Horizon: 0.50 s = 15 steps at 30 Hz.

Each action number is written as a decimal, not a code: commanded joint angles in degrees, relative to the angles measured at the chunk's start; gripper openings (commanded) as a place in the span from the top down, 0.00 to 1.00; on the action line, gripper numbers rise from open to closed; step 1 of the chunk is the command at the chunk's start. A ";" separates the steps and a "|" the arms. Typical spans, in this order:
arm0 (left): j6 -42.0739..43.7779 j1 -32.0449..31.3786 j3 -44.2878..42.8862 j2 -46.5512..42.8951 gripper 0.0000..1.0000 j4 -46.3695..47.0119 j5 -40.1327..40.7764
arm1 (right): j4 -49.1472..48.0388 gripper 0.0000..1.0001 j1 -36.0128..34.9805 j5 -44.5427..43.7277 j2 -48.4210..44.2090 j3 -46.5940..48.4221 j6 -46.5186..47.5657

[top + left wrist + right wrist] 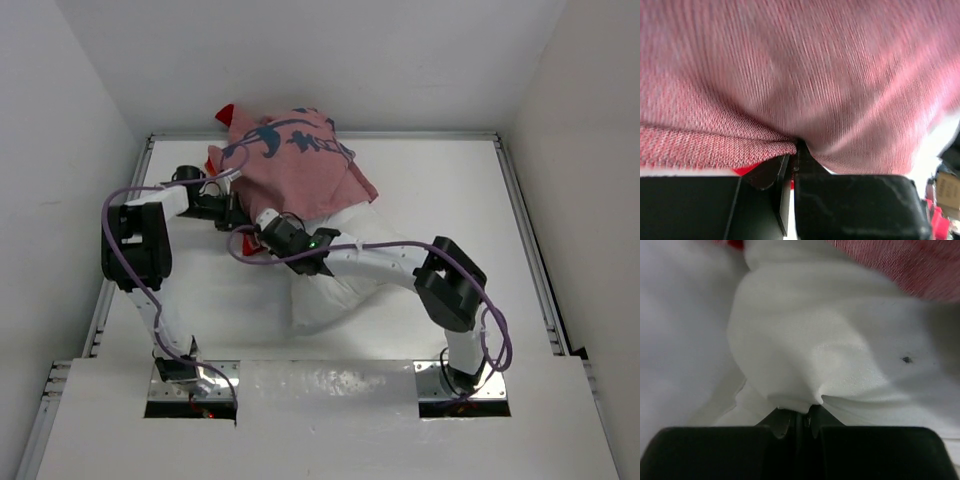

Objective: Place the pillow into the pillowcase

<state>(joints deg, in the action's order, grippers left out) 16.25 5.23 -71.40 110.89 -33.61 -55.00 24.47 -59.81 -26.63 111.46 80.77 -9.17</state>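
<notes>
The red pillowcase (295,165) with dark blue print lies bunched at the back of the table, its near part draped over the far end of the white pillow (335,285). My left gripper (232,205) is shut on the pillowcase's left edge; the left wrist view shows pink-red weave (790,85) pinched between the jaws. My right gripper (268,222) is shut on a fold of the pillow near the pillowcase's edge; the right wrist view shows white fabric (815,355) gripped, with red cloth (900,265) at the top right.
White walls enclose the table on three sides. A metal rail (525,230) runs along the right side and another along the left (120,260). The arm bases sit in cut-outs (190,390) at the near edge.
</notes>
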 commanded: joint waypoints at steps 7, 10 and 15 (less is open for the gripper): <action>40.99 1.09 -8.58 -4.99 1.00 -41.89 -20.81 | -36.77 1.00 2.86 5.59 -5.29 10.99 -1.03; 42.19 1.18 -7.79 -8.40 1.00 -41.98 -21.46 | -43.80 1.00 3.21 -3.22 -1.96 13.26 5.00; 39.57 2.41 -11.21 -14.64 1.00 -41.98 -25.85 | -36.98 1.00 6.10 -14.67 7.44 19.32 10.84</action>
<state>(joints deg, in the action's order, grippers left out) 52.64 7.84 -79.96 102.43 -65.60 -70.63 -1.48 -57.04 -32.10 114.28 95.50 -3.22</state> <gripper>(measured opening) 0.015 0.023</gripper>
